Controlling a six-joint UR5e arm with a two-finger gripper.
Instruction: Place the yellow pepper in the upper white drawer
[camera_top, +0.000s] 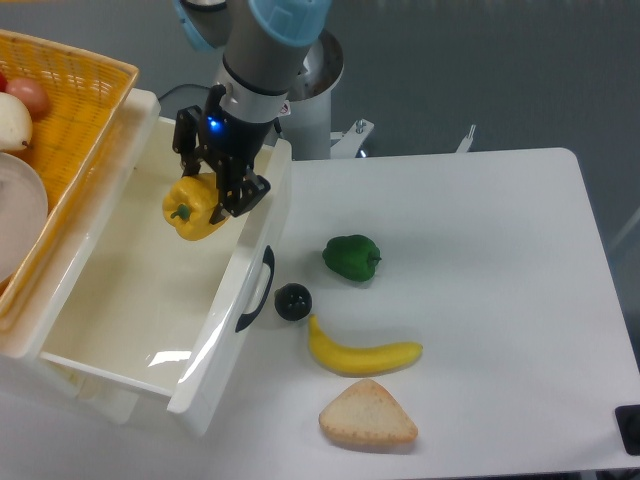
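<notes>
Tool: I see my one tool (207, 178) gripping one yellow pepper (193, 208)
Drawer: one white drawer (215, 330) under it
Table: one banana (362, 353)

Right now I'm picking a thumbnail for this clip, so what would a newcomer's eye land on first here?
Probably the yellow pepper, gripped in the gripper above the open upper white drawer at left. Next come the items on the table to the right: a green pepper, a banana, a wedge of bread and a small dark object by the drawer handle. A yellow woven basket fills the upper left corner.
</notes>
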